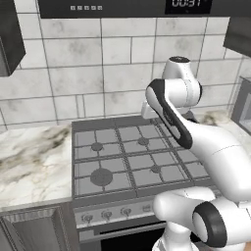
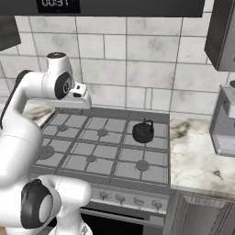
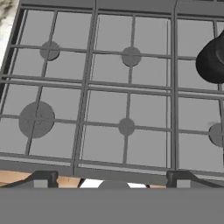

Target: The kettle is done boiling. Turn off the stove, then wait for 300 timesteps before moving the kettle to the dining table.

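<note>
The stove [image 1: 122, 157] is a wide grey gas range under dark grates, with a row of small knobs [image 2: 133, 200] along its front. The kettle [image 2: 143, 131], small, round and black, stands on a rear right burner, and it also shows at the right edge of the hand view [image 3: 212, 61]. In the left base view my own arm hides it. My gripper [image 3: 111, 179] hangs high over the front middle of the stove [image 3: 127, 96], well left of the kettle. Its fingertips [image 3: 41, 179] stand wide apart, open, holding nothing. The dining table is out of view.
Marble counters flank the range on the left [image 1: 29, 157] and right [image 2: 197, 156]. A grey appliance [image 2: 225, 124] stands on the right counter. A dark hood with a display [image 1: 122, 7] hangs overhead, and a dark wall cabinet [image 2: 220, 32] is at upper right.
</note>
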Controlling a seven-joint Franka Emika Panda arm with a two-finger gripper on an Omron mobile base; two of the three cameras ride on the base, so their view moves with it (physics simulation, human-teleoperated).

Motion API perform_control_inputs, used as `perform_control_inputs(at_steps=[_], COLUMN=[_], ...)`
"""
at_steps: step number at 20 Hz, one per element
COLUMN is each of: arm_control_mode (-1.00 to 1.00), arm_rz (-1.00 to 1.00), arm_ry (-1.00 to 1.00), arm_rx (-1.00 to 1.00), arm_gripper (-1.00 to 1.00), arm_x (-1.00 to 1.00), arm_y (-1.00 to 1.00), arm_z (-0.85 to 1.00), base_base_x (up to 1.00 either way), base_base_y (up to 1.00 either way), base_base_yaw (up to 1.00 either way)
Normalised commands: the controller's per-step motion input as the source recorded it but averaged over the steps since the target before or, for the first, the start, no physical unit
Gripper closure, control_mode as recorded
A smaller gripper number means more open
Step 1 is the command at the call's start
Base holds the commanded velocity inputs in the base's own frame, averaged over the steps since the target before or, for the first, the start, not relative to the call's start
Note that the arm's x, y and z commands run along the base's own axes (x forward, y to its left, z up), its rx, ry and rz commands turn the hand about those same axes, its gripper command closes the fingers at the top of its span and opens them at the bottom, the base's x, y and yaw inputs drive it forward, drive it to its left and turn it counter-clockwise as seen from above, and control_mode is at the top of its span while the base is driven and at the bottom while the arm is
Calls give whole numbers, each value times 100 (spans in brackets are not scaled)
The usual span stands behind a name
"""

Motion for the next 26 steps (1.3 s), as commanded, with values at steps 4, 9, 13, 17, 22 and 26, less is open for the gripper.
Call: perform_control_inputs(at_steps=[4, 9, 13, 17, 22, 26], arm_control_mode=[100, 100, -100, -100, -100, -100], arm_rz=[0, 0, 0, -3, -6, -10], arm_ry=[0, 0, -3, -3, -3, -7], arm_rx=[0, 0, 1, 10, 12, 16], arm_gripper=[-100, -100, -100, -100, -100, -100], arm_x=[0, 0, -1, -2, -22, -69], arm_y=[0, 0, -7, -42, -44, -48], arm_z=[0, 0, 0, 0, 0, -10], base_base_x=[0, 0, 0, 0, 0, 0], base_base_y=[46, 41, 0, 0, 0, 0], base_base_yaw=[0, 0, 0, 0, 0, 0])
